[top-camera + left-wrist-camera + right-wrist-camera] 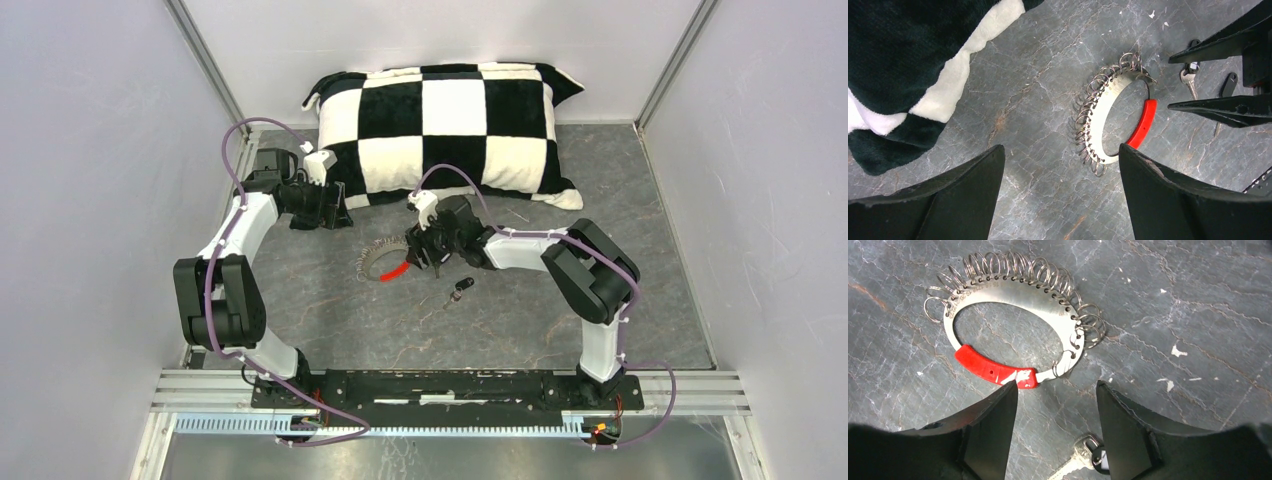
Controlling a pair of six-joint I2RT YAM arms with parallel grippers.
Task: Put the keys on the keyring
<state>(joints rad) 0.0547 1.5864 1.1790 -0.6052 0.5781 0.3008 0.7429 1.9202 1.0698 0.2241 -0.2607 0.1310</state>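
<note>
The keyring (378, 260) lies flat on the table, a silvery oval with several small wire rings along one side and a red sleeve (394, 272). My right gripper (420, 256) is open just right of it; in the right wrist view the fingertips (1010, 392) stand apart by the red sleeve (993, 371). One key (1083, 460) lies on the table between the fingers, near the palm. My left gripper (338, 212) is open and empty, above and left of the ring (1095, 117). Its view shows two keys (1190, 82), (1228, 86) by the right fingers.
A black-and-white checked pillow (450, 125) lies at the back of the table, close behind my left gripper. A key (460, 290) lies in front of the right wrist. Grey walls and metal posts close in the sides.
</note>
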